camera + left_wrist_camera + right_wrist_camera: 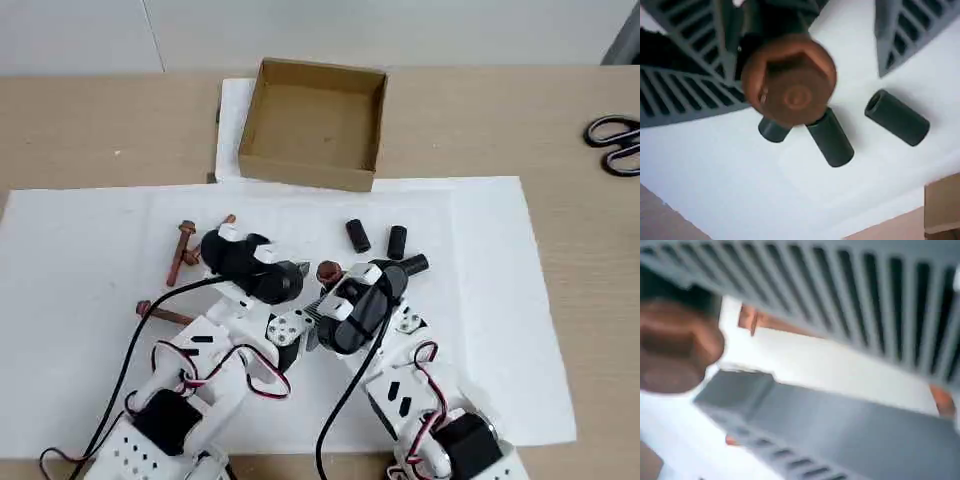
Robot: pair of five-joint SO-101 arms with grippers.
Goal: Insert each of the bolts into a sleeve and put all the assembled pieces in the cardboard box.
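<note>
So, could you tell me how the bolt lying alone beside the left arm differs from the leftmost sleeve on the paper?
The bolt is reddish-brown; the sleeve is black. The bolt has a wide head on a thin shank, while the sleeve is a plain stubby tube. The bolt looks longer than the sleeve. Both lie loose on the white paper, outside the cardboard box.

- A light wooden bench (90, 120) carries everything, evenly lit, with only soft shadows.
- A large white paper sheet (500, 250) lies beneath the fingers (685, 100), and a smaller sheet (232, 110) lies farther ahead of them.
- Dark-handled scissors (614, 143) rest on bare wood, well to the fingers' right.
- Past the bench's far edge is a pale surface (400, 30) with a thin seam.
</note>
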